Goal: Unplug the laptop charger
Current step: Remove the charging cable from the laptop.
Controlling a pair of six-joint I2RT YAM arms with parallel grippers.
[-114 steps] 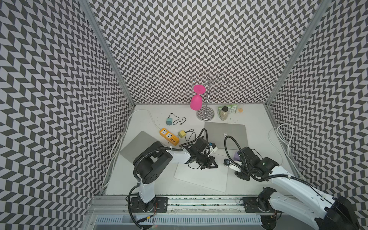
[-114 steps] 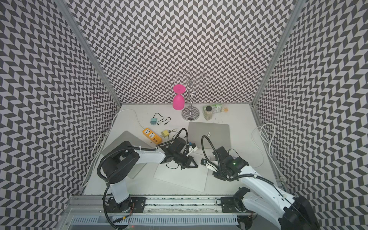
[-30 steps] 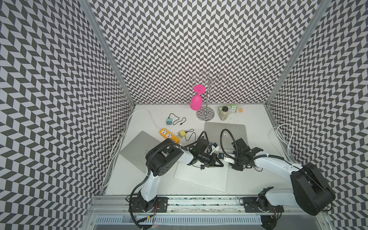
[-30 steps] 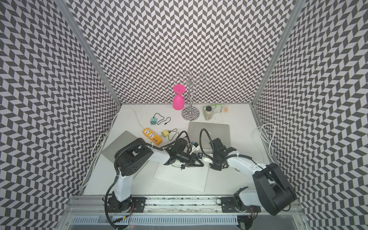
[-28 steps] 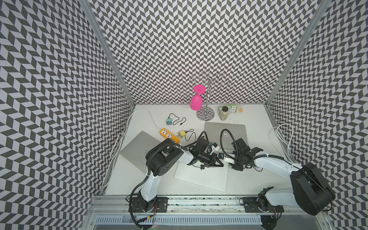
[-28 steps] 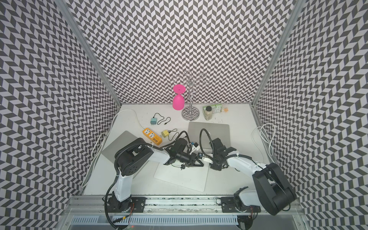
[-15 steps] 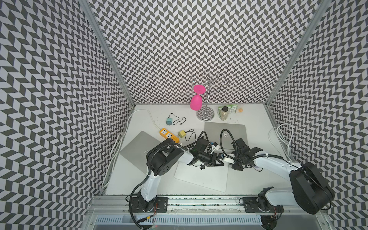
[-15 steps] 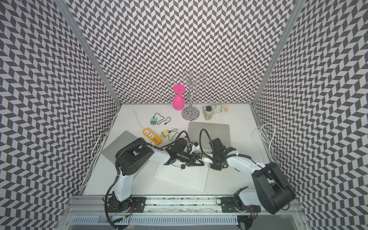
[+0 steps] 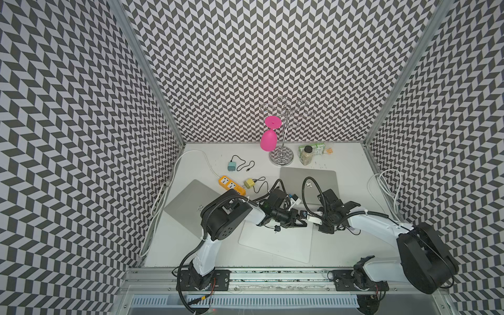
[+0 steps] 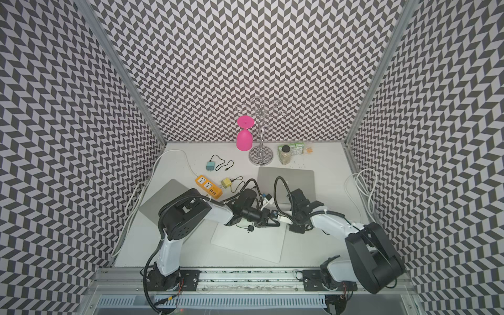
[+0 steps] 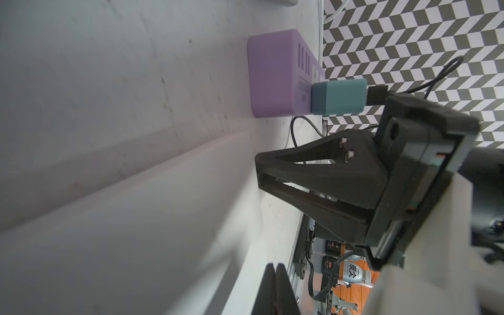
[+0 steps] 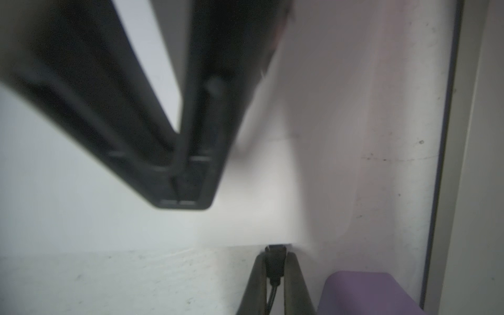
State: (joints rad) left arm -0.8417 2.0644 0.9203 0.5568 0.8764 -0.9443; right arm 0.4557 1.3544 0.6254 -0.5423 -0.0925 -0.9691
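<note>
The right gripper (image 12: 276, 255) is pointing toward 9 o'clock. Its fingers are clamping the black charger plug (image 12: 275, 266), whose tip is meeting the side edge of the white laptop (image 9: 275, 241). That laptop is lying closed on the bench (image 9: 174, 245) toward 6 o'clock, and the plug is sitting at its 1 o'clock corner. Whether the plug is seated in the port I cannot tell.

The left gripper (image 11: 275, 268) is pointing toward 3 o'clock, tip to tip with the right one. Its fingers are pressing together on nothing, low over the white lid, and whether they are touching the lid is not showing.

A purple power strip (image 11: 272, 73) is lying just beside the right gripper. A teal charger block (image 11: 338, 96) is plugged into it, and a black cable (image 11: 436, 79) is trailing from the block.

The near grey laptop (image 9: 191, 204) is lying closed at 9 o'clock and the far grey laptop (image 9: 308, 180) at 1 o'clock. An orange power strip (image 9: 231, 186) is lying between them. At 12 o'clock a pink glass (image 9: 268, 139) is hanging upside down from a wire rack (image 9: 281, 161).
</note>
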